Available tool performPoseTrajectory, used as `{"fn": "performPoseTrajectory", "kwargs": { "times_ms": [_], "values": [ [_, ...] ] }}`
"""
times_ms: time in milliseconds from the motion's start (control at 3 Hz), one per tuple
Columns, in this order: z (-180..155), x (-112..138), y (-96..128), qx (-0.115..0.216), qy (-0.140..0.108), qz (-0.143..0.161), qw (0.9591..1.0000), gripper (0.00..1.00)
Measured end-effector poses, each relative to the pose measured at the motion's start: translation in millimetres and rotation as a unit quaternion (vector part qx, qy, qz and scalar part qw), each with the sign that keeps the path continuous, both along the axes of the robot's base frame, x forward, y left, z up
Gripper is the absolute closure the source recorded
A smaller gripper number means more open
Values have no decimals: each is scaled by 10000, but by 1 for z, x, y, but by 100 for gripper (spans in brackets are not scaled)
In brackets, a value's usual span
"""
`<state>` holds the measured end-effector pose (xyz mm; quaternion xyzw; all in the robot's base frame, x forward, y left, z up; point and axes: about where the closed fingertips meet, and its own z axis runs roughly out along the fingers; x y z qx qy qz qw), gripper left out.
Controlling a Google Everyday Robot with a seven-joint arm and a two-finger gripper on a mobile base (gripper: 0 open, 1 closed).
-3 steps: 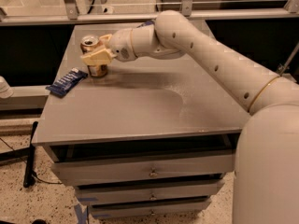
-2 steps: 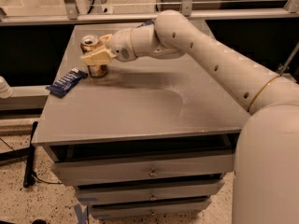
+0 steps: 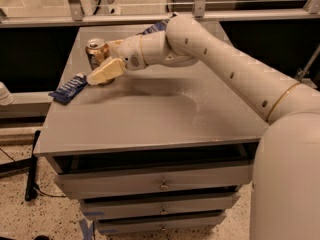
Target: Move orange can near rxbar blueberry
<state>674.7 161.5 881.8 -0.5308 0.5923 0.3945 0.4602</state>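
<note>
The gripper (image 3: 101, 63) is in the upper left of the frame, over the far left part of the grey table (image 3: 150, 119). Its 2 fingers (image 3: 106, 71) sit wide open around the orange can (image 3: 95, 51), 1 crossing low in front and the other behind, so it reads as having let go of the can. The can is upright with its silver top showing; its base rests on the tabletop. The rxbar blueberry (image 3: 70, 87) lies flat just below and left of the can, its lower-left end at or just over the table's left edge. Can and bar are near each other but apart.

The placement looks almost finished, so the step in hand is backing the gripper away. To do it well: back off slowly and evenly, so neither finger drags the can, toward the right of the frame along the arm (image 3: 225, 69), not leftward over the bar. The bar is light and by the edge; a nudge could push it off. A blue chip bag (image 3: 154, 28) behind the arm is not involved
</note>
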Motion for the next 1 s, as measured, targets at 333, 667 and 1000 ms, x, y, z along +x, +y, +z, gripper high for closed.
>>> {"fn": "performPoseTrajectory", "kwargs": {
  "times_ms": [333,667,1000],
  "values": [
    [0,-11,-23,60,63,-112,9999,0],
    [18,-27,-72,198,-192,-397,9988,0],
    [56,-50,-137,354,-837,-970,9911,0]
  ]
}}
